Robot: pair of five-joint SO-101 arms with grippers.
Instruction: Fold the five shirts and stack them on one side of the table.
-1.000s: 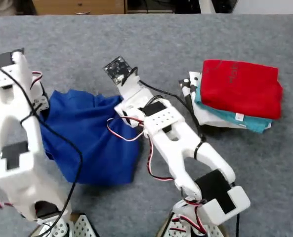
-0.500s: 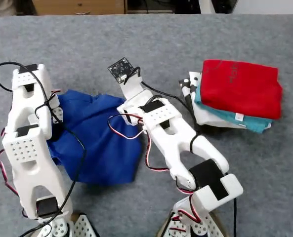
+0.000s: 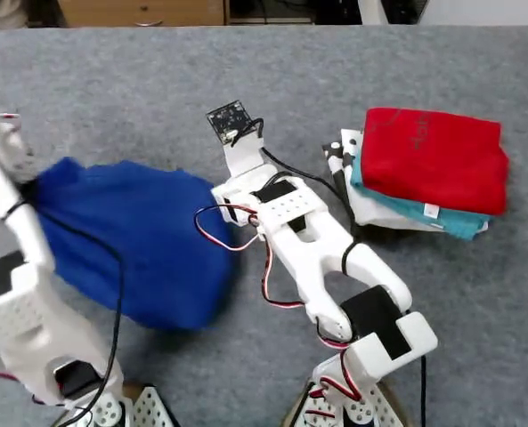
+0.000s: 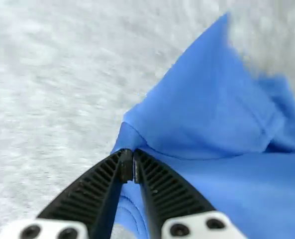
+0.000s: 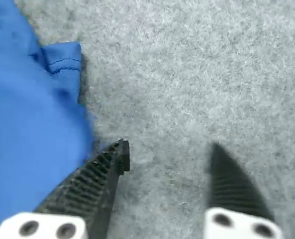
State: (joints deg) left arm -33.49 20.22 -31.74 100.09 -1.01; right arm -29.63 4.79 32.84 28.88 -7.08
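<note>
Left side: left gripper (image 4: 132,167) clamped tight on a pinch of the blue shirt (image 4: 227,129), the cloth caught right at the fingertips. In the high view the blue shirt (image 3: 130,240) lies bunched on the left half of the table (image 3: 335,71), its left edge up against the left arm (image 3: 14,294).

Step in hand, as we judge it: spreading the blue shirt flat before any fold. To do it well, we would keep the pinch firm, draw the cloth low and level across the table, and have the other corner held so the body opens instead of dragging as a lump. The grip is shallow and could slip.

Centre: right gripper (image 5: 167,154) hangs wide open just above the table, one finger beside the shirt's hemmed edge and holding nothing. The right arm (image 3: 326,258) stands just right of the shirt, and its cables hang close to the cloth, a snag risk.

Right side: the finished stack, red shirt (image 3: 433,156) on top, teal shirt (image 3: 450,218) and white shirt (image 3: 379,209) beneath. A fourth may sit under them; we cannot tell.
</note>
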